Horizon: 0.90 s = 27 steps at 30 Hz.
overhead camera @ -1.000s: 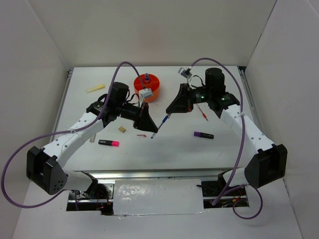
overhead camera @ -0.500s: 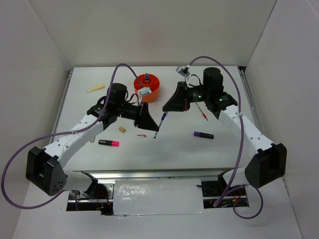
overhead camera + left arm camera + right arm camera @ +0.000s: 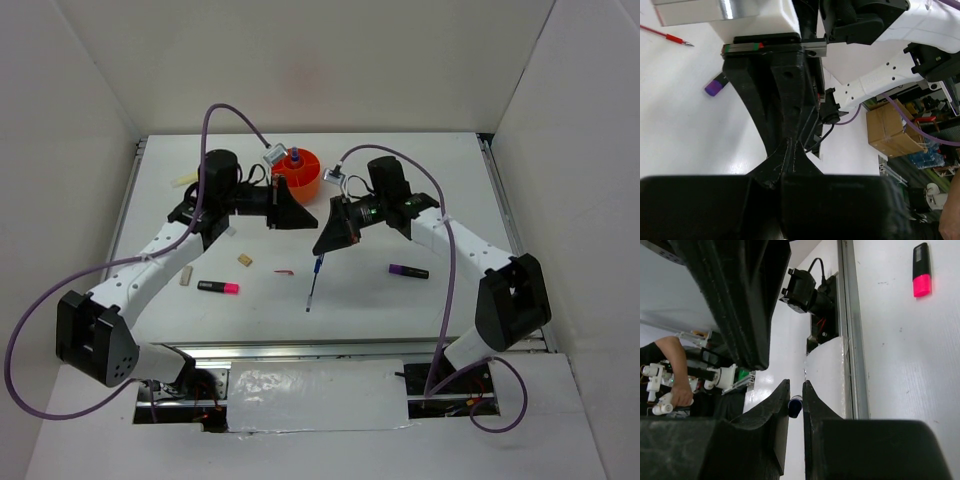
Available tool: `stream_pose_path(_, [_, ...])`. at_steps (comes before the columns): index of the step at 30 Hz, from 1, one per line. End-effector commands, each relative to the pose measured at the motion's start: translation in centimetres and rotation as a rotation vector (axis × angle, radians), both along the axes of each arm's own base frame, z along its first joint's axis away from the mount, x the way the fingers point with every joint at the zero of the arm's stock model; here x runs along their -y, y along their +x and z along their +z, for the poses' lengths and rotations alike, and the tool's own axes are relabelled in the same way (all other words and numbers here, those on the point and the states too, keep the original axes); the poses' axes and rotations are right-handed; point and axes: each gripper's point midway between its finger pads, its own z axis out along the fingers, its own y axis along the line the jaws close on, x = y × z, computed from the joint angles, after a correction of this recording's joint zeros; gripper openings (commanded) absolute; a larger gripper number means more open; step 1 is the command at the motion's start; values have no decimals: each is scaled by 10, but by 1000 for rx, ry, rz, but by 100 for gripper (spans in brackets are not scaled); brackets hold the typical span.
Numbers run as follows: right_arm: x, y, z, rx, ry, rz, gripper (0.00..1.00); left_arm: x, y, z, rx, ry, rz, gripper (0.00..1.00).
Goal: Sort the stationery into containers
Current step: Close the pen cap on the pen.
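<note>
Below the right end effector (image 3: 322, 248), the pinched blue pen (image 3: 314, 283) hangs down.

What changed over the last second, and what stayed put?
The left gripper pulled back from the blue pen toward the orange pot and closed on nothing. The right gripper, shut on the pen's upper end, swung left and nearer, so the pen now hangs tip-down from it. The pink highlighter, purple marker and tan eraser have not moved.

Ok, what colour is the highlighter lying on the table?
The highlighter is half black, half bright pink; the right wrist view shows it best.
</note>
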Motion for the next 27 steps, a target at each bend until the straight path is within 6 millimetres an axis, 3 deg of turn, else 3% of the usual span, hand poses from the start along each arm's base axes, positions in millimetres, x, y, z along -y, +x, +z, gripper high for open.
stream_pose_path(1, [-2, -6, 10, 3, 26, 40, 0, 2, -4, 27, 124, -39, -19, 0])
stream_pose_path(5, [0, -1, 11, -13, 30, 32, 0, -3, -5, 17, 111, -3, -3, 0])
stream_pose_path(7, [4, 4, 12, -18, 34, 16, 0, -9, -7, 7, 95, 34, 17, 7])
stream_pose_path(8, [7, 7, 13, -22, 35, 7, 0, -16, -4, 3, 90, 44, 38, 17])
stream_pose_path(9, [9, 10, 12, -25, 33, -9, 0, -21, -2, 1, 89, 51, 58, 40])
stream_pose_path(11, [17, 19, 15, -11, 33, -51, 0, -36, 0, 6, 108, 41, 114, 62])
stream_pose_path(12, [20, 23, 16, -10, 31, -74, 0, -41, -2, 4, 128, 48, 121, 85])
stream_pose_path(13, [27, 30, 22, 11, 40, -105, 0, -44, -7, -3, 110, 70, 113, 91])
stream_pose_path(15, [33, 39, 32, 38, 46, -147, 0, -44, -16, -12, 137, 104, 70, 93])
stream_pose_path(16, [38, 46, 43, 72, 54, -175, 0, -40, -30, -21, 99, 125, 20, 91])
stream_pose_path(21, [39, 49, 68, 116, 80, -185, 0, -15, -64, -46, 87, 191, -103, 86])
stream_pose_path(27, [39, 43, 88, 132, 111, -175, 0, -1, -70, -57, 84, 207, -123, 83])
